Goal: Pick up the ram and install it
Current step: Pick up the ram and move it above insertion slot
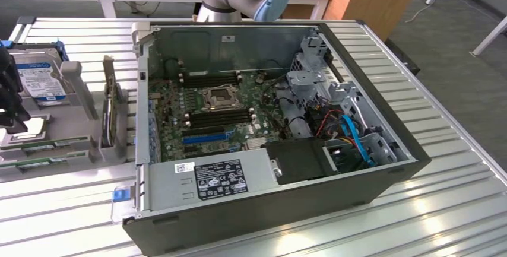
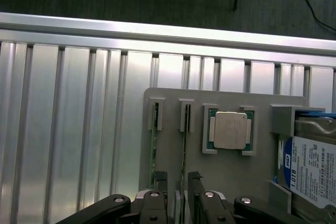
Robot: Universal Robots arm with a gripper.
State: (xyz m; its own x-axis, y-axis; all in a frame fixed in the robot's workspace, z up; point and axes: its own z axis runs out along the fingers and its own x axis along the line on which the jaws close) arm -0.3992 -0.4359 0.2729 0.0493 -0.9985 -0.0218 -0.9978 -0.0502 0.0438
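The pincer point(image 2: 178, 184) is released, with its jaws on either side of the ram point(image 2: 184, 148). The neighbouring stick point(image 2: 154, 145) stands just outside the pincer, and an off-centre approach could probably knock it.

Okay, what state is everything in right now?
Ram: on edge in the grey holder, not lifted.
Gripper: open, straddling that ram.
Second ram stick: on edge in holder.
CPU: flat in its pocket.
Computer case: open, side panel off.
Memory slots: empty.

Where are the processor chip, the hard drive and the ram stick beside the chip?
processor chip point(image 2: 231, 130), wrist view, metal lid.
hard drive point(image 2: 315, 169), wrist view, white label.
ram stick point(image 2: 184, 153), wrist view, top edge.
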